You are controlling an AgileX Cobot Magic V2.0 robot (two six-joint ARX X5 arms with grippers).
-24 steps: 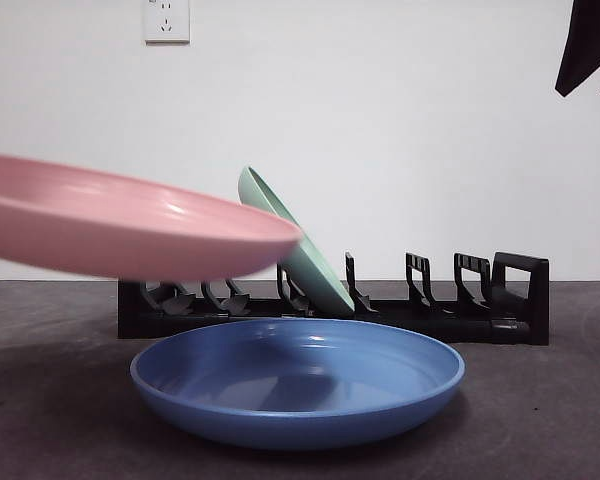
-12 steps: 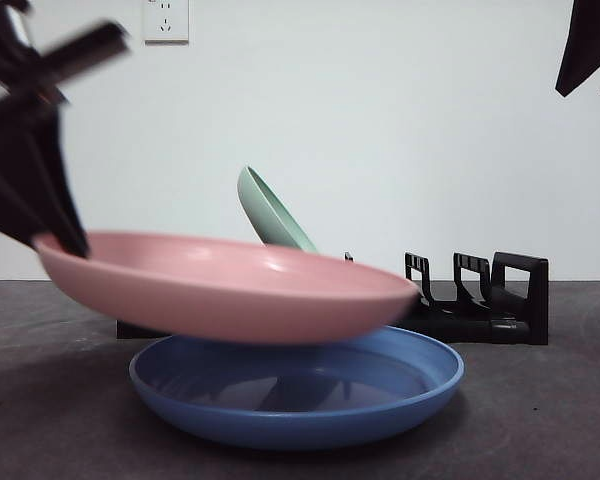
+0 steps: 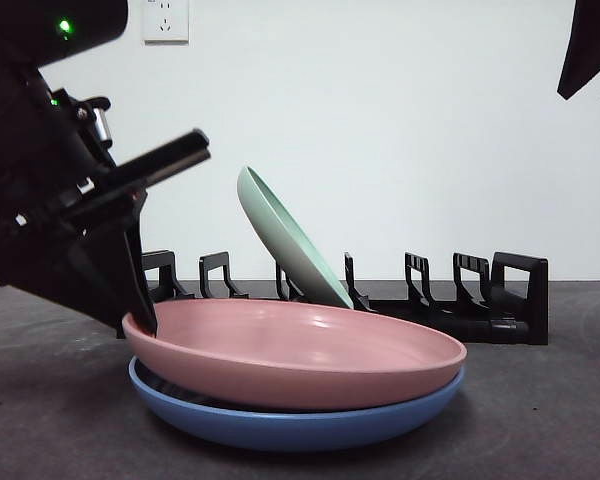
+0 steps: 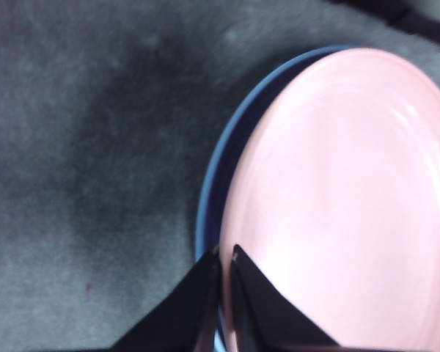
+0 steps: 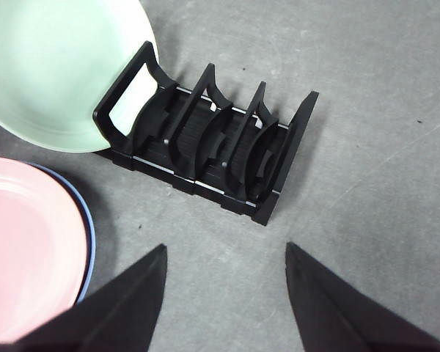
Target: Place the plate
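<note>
Pink plate [image 3: 295, 350] sits nested on the blue plate [image 3: 280, 425], near-flat, slightly raised on the side where the left gripper [image 3: 140, 315] grips its rim. Left wrist view: jaws pinched on the pink plate's [image 4: 345, 213] edge, almost pressed together, with the blue plate's [image 4: 209, 198] rim showing as a crescent just beside it. Stack rests on the dark tabletop [image 3: 540, 410], in front of the black dish rack [image 3: 460, 310]. Green plate [image 3: 290, 240] leans tilted in one rack slot; other slots look free.

Step judged: end of the set-down, plate looks seated on the blue one but not yet let go. Next move calls for spreading the jaws and backing the gripper off along the rim line, up and away, without dragging the pink plate or shifting the blue one under it.

Right gripper [image 5: 224, 290] waits high, jaws half open, holding nothing, above the rack [image 5: 205, 147] and the green plate [image 5: 55, 66]; shows only as a black tip at the front view's top corner.
</note>
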